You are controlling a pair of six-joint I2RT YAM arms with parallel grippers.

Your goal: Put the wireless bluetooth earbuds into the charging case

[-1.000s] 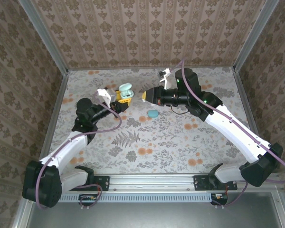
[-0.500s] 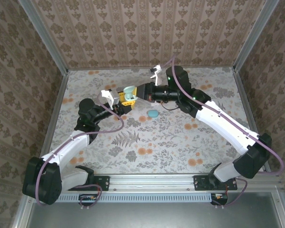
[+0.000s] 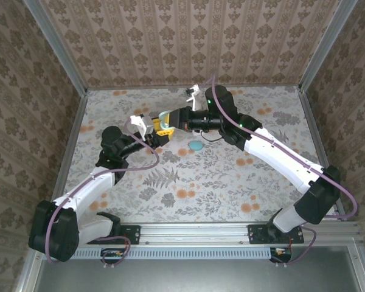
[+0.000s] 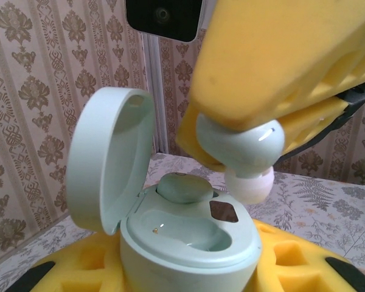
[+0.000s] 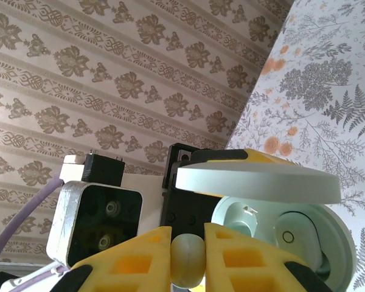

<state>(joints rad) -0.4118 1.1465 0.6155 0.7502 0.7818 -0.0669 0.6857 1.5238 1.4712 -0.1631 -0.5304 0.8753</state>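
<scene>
Over the middle of the far half of the floral table, the two arms meet nose to nose. The left gripper is closed on the pale-green charging case, the body of the case sitting between its yellow foam pads with the opening facing up. The lid stands hinged back, nearly upright, on the left as the left wrist camera sees it. A second earbud appears to sit seated in the far well of the case (its rounded back is all that can be made out). The right gripper comes in from the opposite side with its jaws pinched tight on an earbud, held between the yellow fingers so that the pale-green body is clamped and the whitish tip points down. That earbud hangs just above the case's right-hand rim, to the right of the nearer well; whether the tip is touching the rim cannot be told. From the right wrist camera the same earbud shows as a pale nub squeezed between the two fingertips, with the open case and its lid just beyond. On the table near the grippers, on the side toward the arm bases, lies a teal pebble-shaped piece, apart from both.
</scene>
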